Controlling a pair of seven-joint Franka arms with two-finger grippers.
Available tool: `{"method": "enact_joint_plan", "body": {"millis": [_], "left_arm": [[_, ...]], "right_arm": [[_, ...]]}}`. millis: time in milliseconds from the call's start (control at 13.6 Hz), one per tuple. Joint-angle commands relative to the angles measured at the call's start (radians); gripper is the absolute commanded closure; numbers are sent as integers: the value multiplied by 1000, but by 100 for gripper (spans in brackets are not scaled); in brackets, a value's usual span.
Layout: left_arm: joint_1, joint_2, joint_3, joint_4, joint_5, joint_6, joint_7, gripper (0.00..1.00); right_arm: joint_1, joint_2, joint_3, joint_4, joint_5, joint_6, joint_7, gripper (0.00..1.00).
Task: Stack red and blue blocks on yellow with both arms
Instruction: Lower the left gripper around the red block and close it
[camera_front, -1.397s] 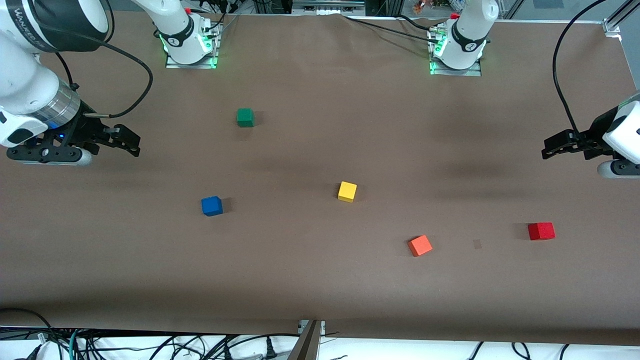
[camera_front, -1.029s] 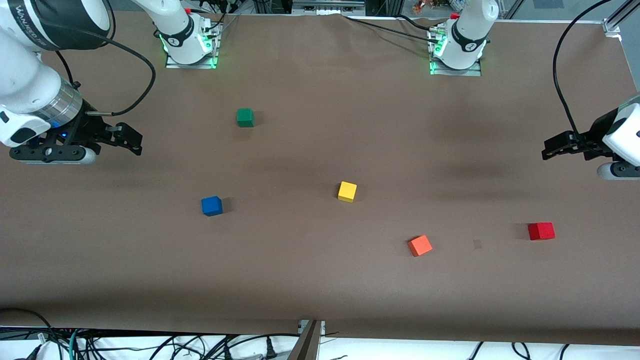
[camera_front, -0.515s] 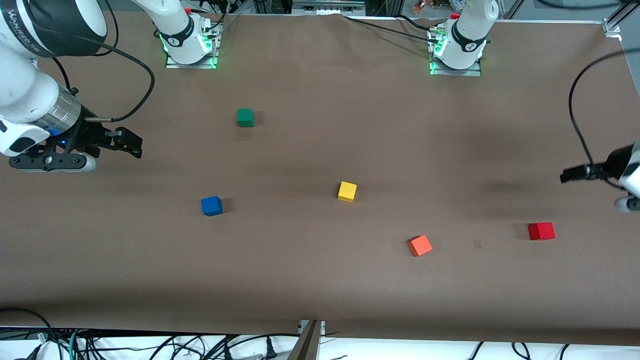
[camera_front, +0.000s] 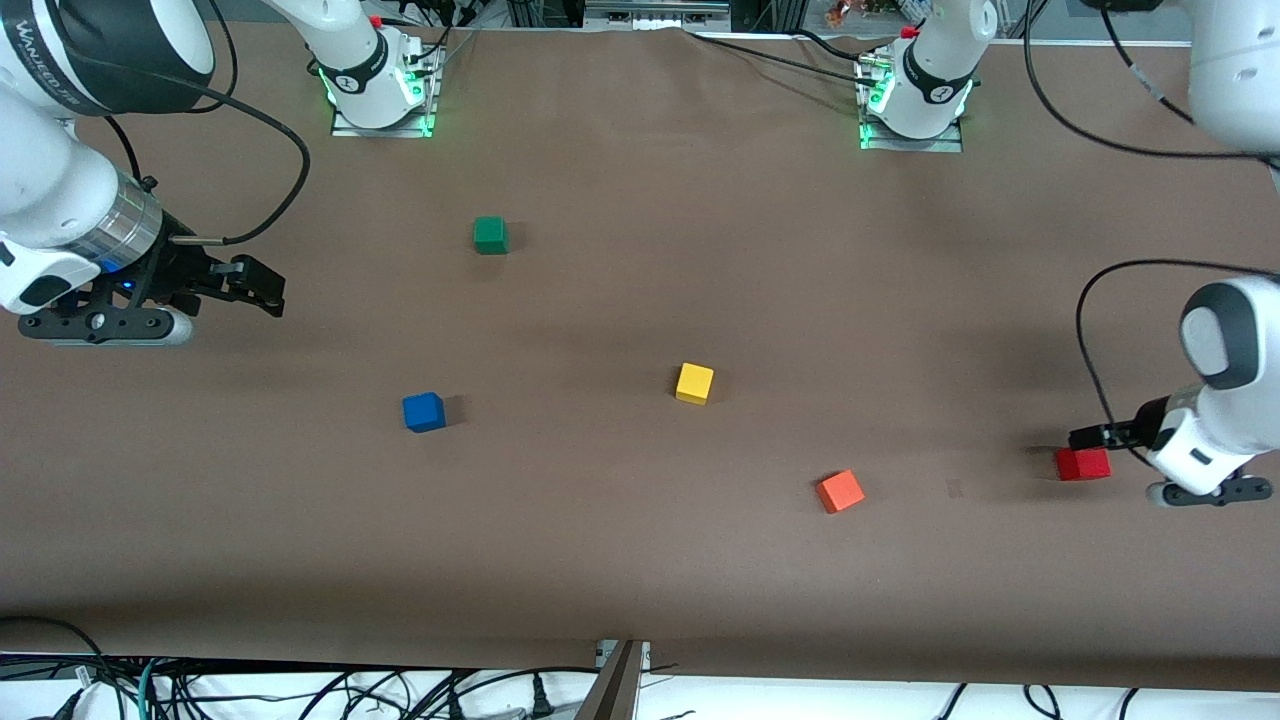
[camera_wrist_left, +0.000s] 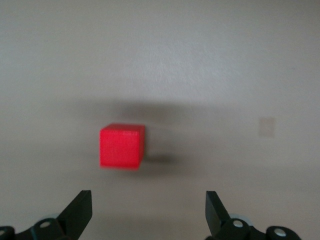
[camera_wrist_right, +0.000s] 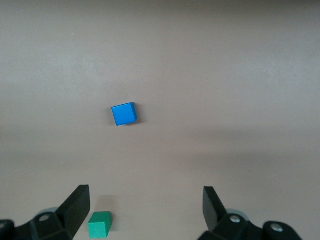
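One end effector has done all the moving in the last second and a half: your left end effector (camera_front: 1085, 437) has swung down from high over the left arm's end of the table and now hangs low, just beside the red block (camera_front: 1083, 464). In the left wrist view its fingers (camera_wrist_left: 79, 212) stand spread wide with nothing between them, and the red block (camera_wrist_left: 121, 146) sits ahead of them, off-centre toward one finger. To my eye that puts you in the approach to the first pick, not yet the grasp; you will likely need a small sideways correction before the fingers straddle the cube.

Your right end effector (camera_front: 255, 283) has barely shifted and waits over the right arm's end of the table. Its fingers (camera_wrist_right: 74, 209) are also released and empty, with the blue block (camera_wrist_right: 124, 114) ahead of them and the green cube (camera_wrist_right: 99, 224) close by one finger.

Every cube lies where it was. The blue block (camera_front: 424, 411) rests toward the right arm's end, the yellow block (camera_front: 694, 383) stands alone mid-table with nothing on it, and the orange-red cube (camera_front: 840, 491) lies between yellow and red, nearer the front camera. No stacking is done yet.
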Motion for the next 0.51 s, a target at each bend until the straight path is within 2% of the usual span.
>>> {"method": "enact_joint_plan", "body": {"millis": [0,147,441], "left_arm": [[29,29,-11,-24,23,94,87,0],[51,46,-11,-52,26,154,104,0],[60,66,-11,-52,25,187,145,0]], "right_arm": [[-1,11,2,30,8,-26,-12,0],[-1,12,2,30,7,-26,-12,0],[0,15,2,27,8,-29,-12,0]]}}
